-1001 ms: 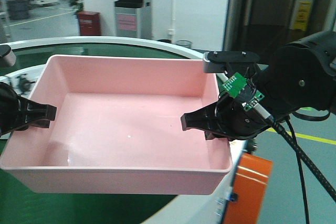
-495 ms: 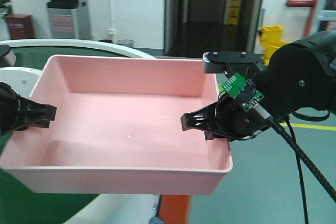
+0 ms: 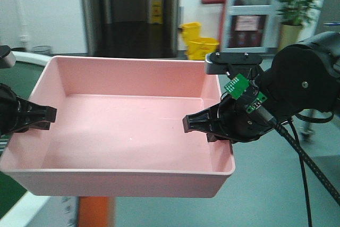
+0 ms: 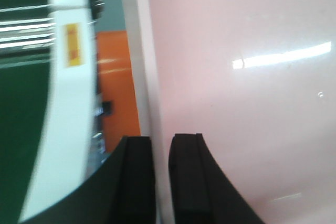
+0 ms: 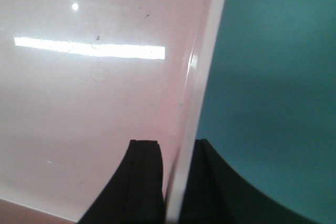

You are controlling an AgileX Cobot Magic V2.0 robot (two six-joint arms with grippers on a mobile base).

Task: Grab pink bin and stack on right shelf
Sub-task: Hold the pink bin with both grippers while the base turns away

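Clamps the shallow pale-pink plastic bin (image 3: 127, 126) aloft: black left gripper (image 4: 157, 148) narrow across the 9 o'clock wall, black right gripper (image 5: 176, 150) likewise at 3 o'clock. Shows only inner fingers (image 3: 197, 123) frontally; reveals outer fingers (image 4: 137, 182) from the wrists.

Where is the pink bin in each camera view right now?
Front view: the pink bin spans the centre and left, gripped at both short ends.
Left wrist: it fills the right half, its wall pinched by the left gripper.
Right wrist: it fills the left half, its wall pinched by the right gripper.
Shared landmark: the bin's pale rim.
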